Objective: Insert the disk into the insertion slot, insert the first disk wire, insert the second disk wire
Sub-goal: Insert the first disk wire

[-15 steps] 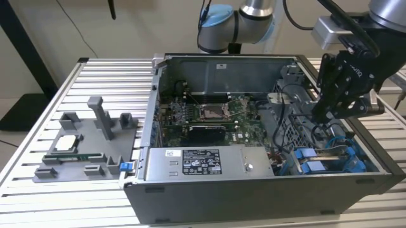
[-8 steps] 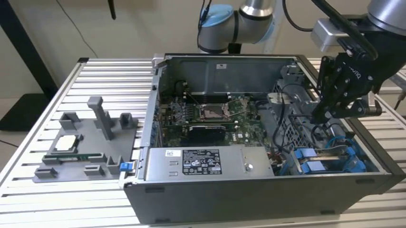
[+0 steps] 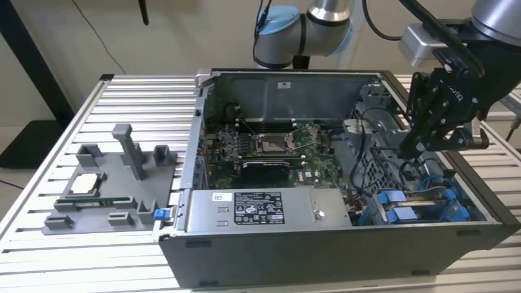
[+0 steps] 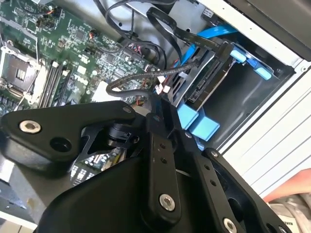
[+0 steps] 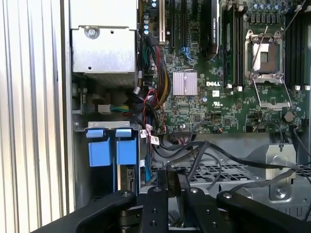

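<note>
The disk (image 4: pixel 206 83) stands edge-on in the insertion slot (image 4: pixel 245 94), a grey bay at the case's corner. Its blue carrier tabs (image 4: pixel 197 124) stick out of the bay, as in the first wrist view (image 5: pixel 112 151). A flat black wire (image 4: pixel 181 30) and a blue wire (image 4: pixel 214 32) run to the disk's end. My black gripper (image 3: pixel 406 148) hangs above the drive cage, a little back from the bay. Its fingers (image 5: pixel 170 180) lie close together. A thin braided black wire (image 4: pixel 146 80) passes just past the tips; I cannot tell whether it is held.
The open case (image 3: pixel 326 244) lies on a slatted table. A labelled grey power-supply box (image 3: pixel 260 209) fills its near side, with the motherboard (image 3: pixel 269 146) behind it. A grey tray of fixtures (image 3: pixel 114 183) sits at the exterior view's left. Loose cables crowd the drive cage.
</note>
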You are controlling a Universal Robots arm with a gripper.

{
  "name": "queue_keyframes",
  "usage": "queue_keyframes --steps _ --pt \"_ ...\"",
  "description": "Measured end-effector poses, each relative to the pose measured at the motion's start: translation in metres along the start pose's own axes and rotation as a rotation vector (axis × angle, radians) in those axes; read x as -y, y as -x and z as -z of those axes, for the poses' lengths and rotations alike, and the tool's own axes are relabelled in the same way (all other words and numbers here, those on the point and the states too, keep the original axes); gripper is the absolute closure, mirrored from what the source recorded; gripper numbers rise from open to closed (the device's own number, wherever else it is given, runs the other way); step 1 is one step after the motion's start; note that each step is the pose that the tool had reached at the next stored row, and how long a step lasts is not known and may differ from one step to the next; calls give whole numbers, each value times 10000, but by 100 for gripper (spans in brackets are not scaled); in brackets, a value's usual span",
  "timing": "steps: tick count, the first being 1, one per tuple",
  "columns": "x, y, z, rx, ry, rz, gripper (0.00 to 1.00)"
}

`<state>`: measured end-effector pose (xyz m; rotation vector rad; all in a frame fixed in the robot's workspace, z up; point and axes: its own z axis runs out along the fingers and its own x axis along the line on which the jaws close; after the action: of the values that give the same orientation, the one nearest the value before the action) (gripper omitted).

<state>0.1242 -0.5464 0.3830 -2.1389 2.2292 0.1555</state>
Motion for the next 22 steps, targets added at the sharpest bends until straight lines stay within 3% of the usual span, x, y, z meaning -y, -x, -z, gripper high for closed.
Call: queue_keyframes --steps 9,22 --pt "2 -10 -6 2 0 2 100" --pt "42 -190 -52 3 -5 -13 100"
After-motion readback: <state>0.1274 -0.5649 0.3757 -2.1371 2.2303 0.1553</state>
